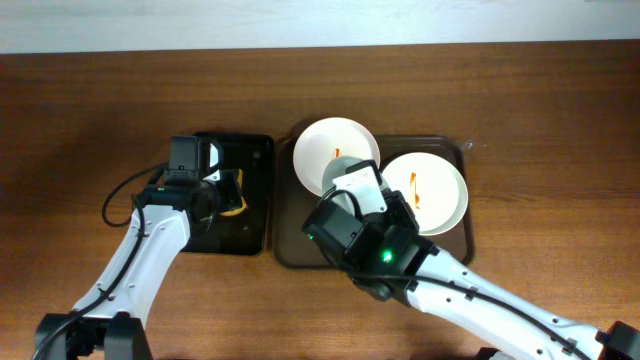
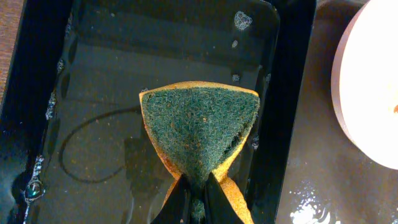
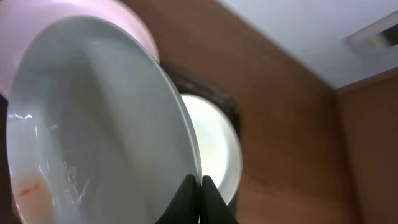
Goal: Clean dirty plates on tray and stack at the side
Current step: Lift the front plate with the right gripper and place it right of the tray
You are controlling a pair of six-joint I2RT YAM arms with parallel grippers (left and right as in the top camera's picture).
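Observation:
My right gripper (image 3: 200, 186) is shut on the rim of a white plate (image 3: 99, 124) and holds it tilted up on edge; a faint red smear shows low on its face. A second plate (image 3: 93, 18) shows behind it, and a third (image 3: 217, 149) lies flat on the dark-brown tray (image 3: 231, 111). From overhead, two plates (image 1: 335, 150) (image 1: 430, 190) with orange streaks sit on the tray (image 1: 300, 250), and the right wrist (image 1: 355, 195) hides the fingers. My left gripper (image 2: 198, 202) is shut on a green-and-yellow sponge (image 2: 199, 124), also seen overhead (image 1: 233, 197).
The sponge hangs over a narrower black tray (image 2: 93, 93) (image 1: 250, 235) holding shallow water with bubbles, left of the brown tray. A plate's edge (image 2: 373, 81) and the wet brown tray (image 2: 311, 155) show at the right of the left wrist view. Wood tabletop (image 1: 80, 130) surrounds both.

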